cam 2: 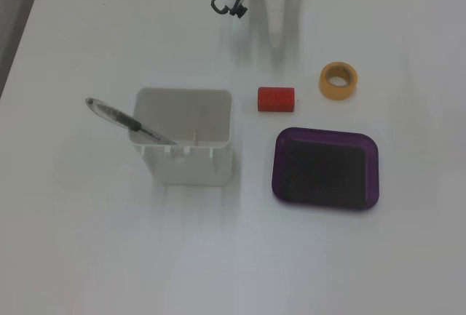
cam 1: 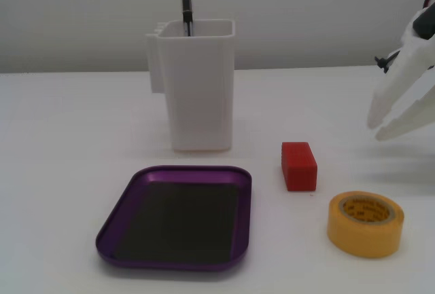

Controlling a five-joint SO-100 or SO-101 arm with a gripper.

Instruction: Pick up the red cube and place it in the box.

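Note:
The red cube lies on the white table, right of the box's far corner; it also shows in the other fixed view. The box is a shallow purple tray with a dark inside, empty, in front of the white container; it shows in the other fixed view too. My gripper comes in from the right edge, above the table and up-right of the cube, touching nothing. Its two white fingers are closed and hold nothing. From above, the gripper points at the cube from the top edge.
A tall white container with a pen in it stands behind the box. A yellow tape roll lies right of the cube, near the front. A black cable hangs beside the arm.

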